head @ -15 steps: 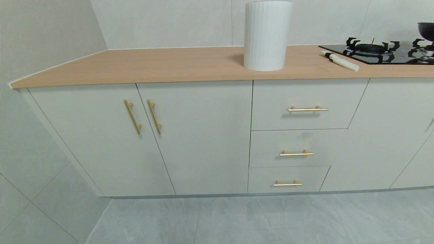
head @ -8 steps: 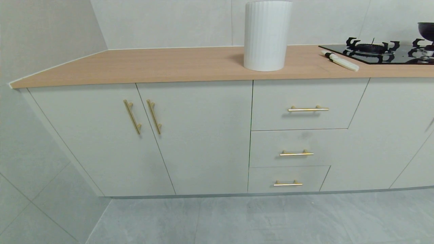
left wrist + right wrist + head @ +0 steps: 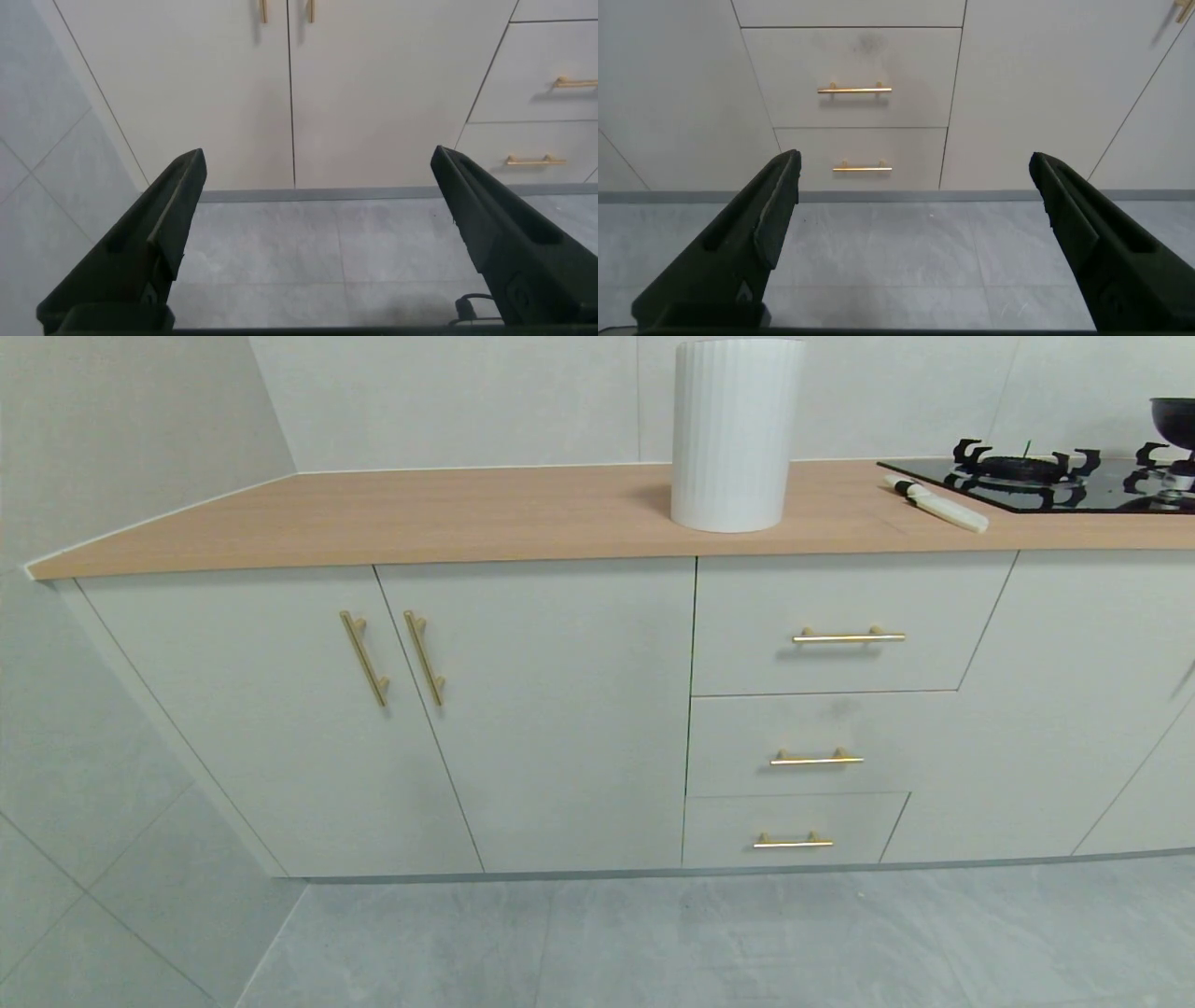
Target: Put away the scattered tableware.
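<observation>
A white-handled utensil with a dark end (image 3: 935, 504) lies on the wooden countertop (image 3: 448, 518) just left of the black gas hob (image 3: 1055, 483). A tall white ribbed container (image 3: 735, 434) stands on the counter to its left. My left gripper (image 3: 318, 187) is open, held low above the grey floor, facing the double cabinet doors (image 3: 290, 84). My right gripper (image 3: 915, 182) is open too, low before the lower drawers (image 3: 854, 91). Nothing is between either pair of fingers.
Three drawers with gold handles (image 3: 848, 637) sit under the counter, right of two doors with vertical gold handles (image 3: 397, 655). A dark pot (image 3: 1174, 422) stands on the hob at the far right. A tiled wall (image 3: 121, 420) closes the left side.
</observation>
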Tool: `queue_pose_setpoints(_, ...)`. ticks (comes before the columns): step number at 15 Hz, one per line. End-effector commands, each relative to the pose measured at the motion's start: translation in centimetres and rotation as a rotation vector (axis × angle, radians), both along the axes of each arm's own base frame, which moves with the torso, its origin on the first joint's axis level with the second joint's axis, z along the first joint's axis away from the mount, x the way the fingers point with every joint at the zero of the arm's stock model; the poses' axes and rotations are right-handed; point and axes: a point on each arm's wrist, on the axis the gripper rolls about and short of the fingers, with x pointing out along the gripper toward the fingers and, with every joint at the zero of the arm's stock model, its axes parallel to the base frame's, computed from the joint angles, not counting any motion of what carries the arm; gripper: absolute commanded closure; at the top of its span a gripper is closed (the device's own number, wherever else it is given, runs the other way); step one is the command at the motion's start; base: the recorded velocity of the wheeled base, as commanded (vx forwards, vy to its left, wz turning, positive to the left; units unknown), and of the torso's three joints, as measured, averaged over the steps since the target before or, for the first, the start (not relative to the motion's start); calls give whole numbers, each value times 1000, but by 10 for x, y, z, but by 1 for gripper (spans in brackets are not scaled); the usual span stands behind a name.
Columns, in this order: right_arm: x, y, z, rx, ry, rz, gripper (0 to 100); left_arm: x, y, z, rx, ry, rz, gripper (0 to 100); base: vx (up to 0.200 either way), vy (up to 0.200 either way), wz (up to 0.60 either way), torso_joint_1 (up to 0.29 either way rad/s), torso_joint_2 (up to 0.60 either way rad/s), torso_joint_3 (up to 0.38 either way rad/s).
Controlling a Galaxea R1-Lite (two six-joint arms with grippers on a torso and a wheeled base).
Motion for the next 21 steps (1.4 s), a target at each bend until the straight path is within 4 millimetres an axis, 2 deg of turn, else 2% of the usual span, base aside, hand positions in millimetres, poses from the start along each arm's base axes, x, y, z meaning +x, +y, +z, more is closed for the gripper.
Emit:
queue_pose_setpoints(1,0,0,0,0,5,0,0,0,0,0,0,2,1,0,0,0,0,0,0,0)
queue_pose_setpoints(3,0,0,0,0,5,-2,0,0,0,0,0,2,1,0,0,0,0,0,0,0)
queue_pose_setpoints(21,0,0,0,0,5,0,0,0,0,0,0,2,1,0,200,0,0,2,2,1)
